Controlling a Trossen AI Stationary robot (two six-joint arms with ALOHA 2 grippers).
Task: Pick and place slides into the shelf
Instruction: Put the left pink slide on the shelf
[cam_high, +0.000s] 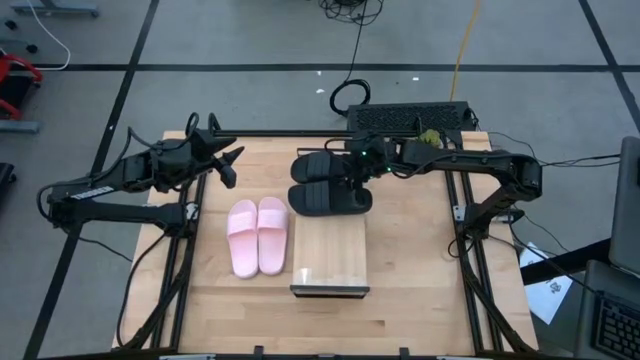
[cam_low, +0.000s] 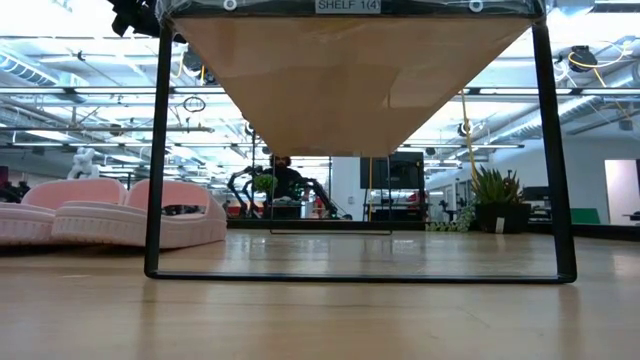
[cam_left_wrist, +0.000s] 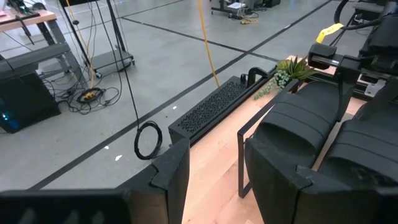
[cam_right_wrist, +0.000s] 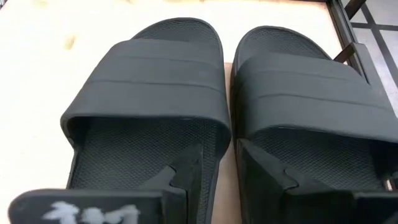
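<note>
black slides (cam_high: 330, 183) paired on shelf (cam_high: 330, 262) end; right gripper (cam_high: 356, 168) over them, jaws spread, likely releasing. left gripper (cam_high: 226, 165) spread, empty, waiting near pink slides (cam_high: 259, 235).

- Floor (cam_high: 250, 40): grey, crossed by dark tape lines, upper part of the high view.
- Yellow cable (cam_high: 466, 40) trails over it, upper right; black coiled cable (cam_high: 349, 96) beside it.
- Potted plant (cam_low: 492, 190), right of the low view (green, spiky).
- Ceiling strip lights (cam_low: 60, 70), upper left.
</note>
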